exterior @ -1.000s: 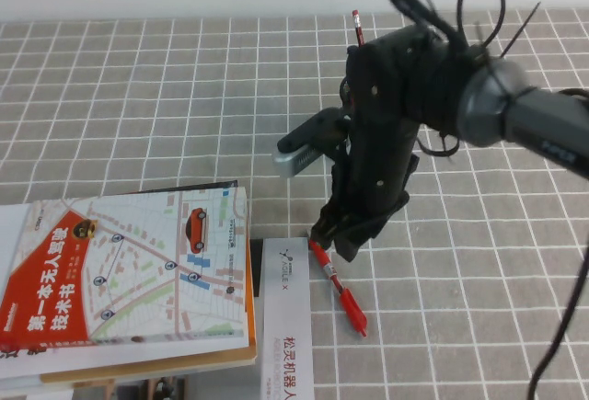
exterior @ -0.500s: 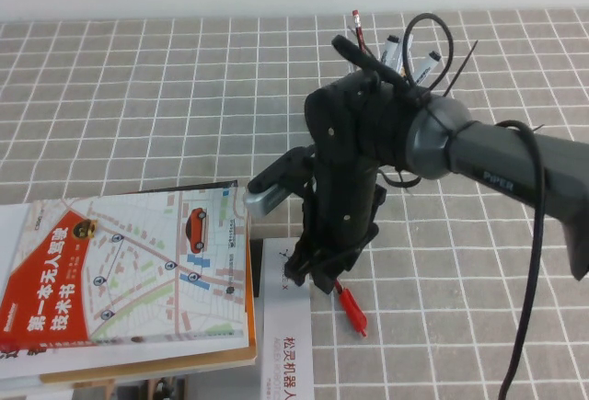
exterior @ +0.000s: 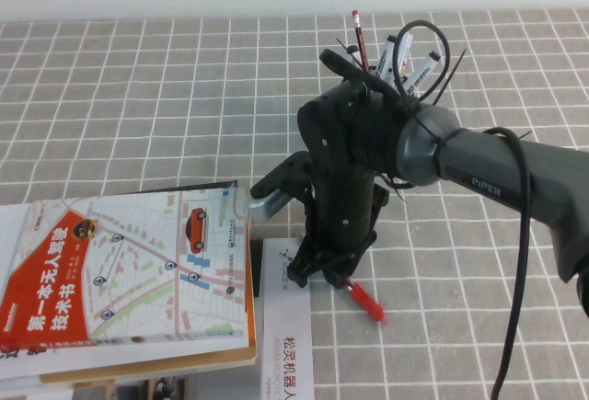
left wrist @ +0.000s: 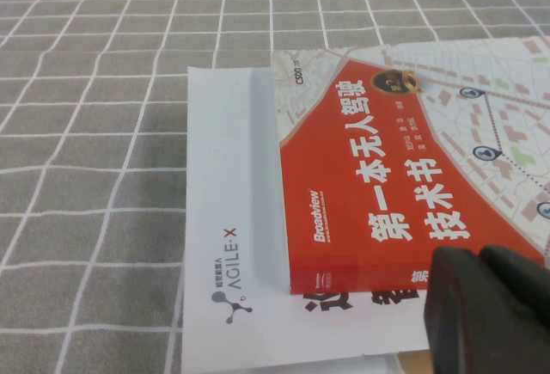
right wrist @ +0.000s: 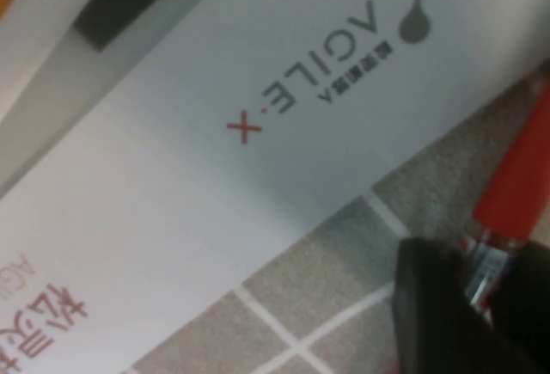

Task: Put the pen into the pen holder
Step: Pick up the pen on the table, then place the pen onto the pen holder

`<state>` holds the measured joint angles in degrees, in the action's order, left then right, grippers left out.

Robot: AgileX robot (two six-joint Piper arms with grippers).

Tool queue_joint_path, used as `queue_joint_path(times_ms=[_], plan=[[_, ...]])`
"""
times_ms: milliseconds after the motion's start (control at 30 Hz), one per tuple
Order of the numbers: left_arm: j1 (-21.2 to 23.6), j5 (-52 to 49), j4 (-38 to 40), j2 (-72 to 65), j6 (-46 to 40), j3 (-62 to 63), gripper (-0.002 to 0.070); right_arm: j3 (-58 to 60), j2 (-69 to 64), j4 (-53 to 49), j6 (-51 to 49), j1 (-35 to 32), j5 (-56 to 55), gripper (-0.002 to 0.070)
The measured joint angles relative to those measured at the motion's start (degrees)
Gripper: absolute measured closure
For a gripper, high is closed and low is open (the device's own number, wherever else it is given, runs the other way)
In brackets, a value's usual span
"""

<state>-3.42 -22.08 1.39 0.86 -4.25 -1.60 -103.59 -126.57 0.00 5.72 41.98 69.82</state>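
The right gripper (exterior: pixel 331 276) has shifted left and now pinches the red plastic pen (exterior: pixel 365 301) beside one white booklet (exterior: pixel 287 349). One map-covered book (exterior: pixel 129 276) lies left; the black pen holder (exterior: pixel 391 64) stands behind. The left gripper (left wrist: pixel 490 314) is closed.

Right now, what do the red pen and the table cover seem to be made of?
Red pen, at the right gripper by the booklet: probably plastic, glossy, with a clear section visible in the right wrist view. Table cover: likely matte woven cloth, gray, white grid. Left gripper hovers in front of the book.
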Motion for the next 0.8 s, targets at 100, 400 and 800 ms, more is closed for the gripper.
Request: queue_joint_path(times_ms=[100, 400, 800], plan=[[0.0, 0.0, 0.0, 0.0, 0.0, 0.0, 0.0678, 0.0, 0.0, -1.14, -1.13, 0.0, 0.0, 0.0608], [0.0, 0.0, 0.0, 0.0, 0.0, 0.0, 0.0678, 5.01, 13.02, 4.99, -0.28, -0.1, -11.58, 0.0608], [0.0, 0.0, 0.0, 0.0, 0.0, 0.0, 0.0678, 43.96, 44.83, 11.06, -2.67, -4.94, -69.43, 0.0608]])
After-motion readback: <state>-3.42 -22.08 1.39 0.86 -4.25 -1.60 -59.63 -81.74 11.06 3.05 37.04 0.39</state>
